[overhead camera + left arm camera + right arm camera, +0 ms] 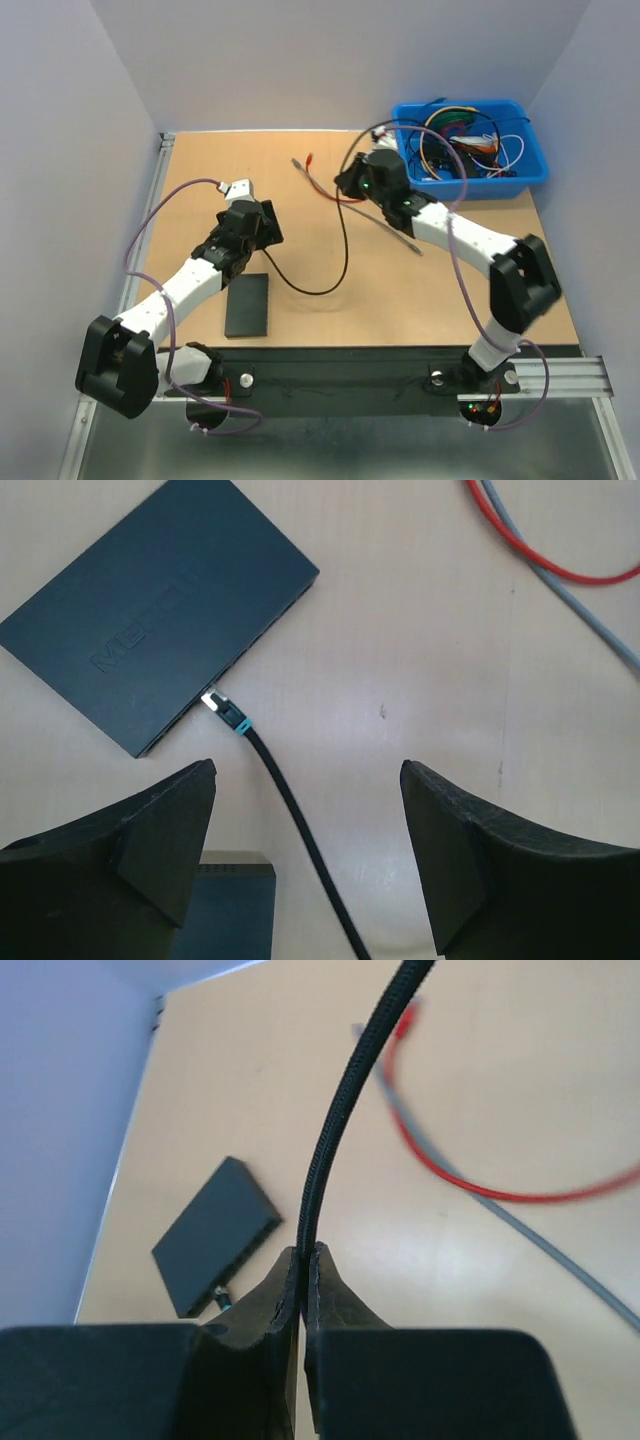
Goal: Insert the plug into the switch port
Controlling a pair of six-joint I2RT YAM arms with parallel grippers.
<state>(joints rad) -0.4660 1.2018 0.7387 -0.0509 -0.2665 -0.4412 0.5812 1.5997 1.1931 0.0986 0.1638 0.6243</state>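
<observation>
The black switch [150, 610] lies flat at the upper left of the left wrist view. The plug [225, 708], clear-tipped with a teal collar, rests with its tip against the switch's port side; whether it is seated I cannot tell. Its black cable [300, 830] runs down between the spread fingers of my left gripper [305, 775], which hovers open above it and touches nothing. In the top view the left gripper [255, 225] covers most of the switch. My right gripper [308, 1252] is shut on the black cable [345, 1100], far from the plug [222, 1300] and raised above the table.
A second dark box [248, 305] lies near the front edge, just in front of the left gripper [232, 905]. A red cable [325, 190] and a grey cable [390, 228] cross the middle. A blue bin [535, 165] full of wires stands at the back right.
</observation>
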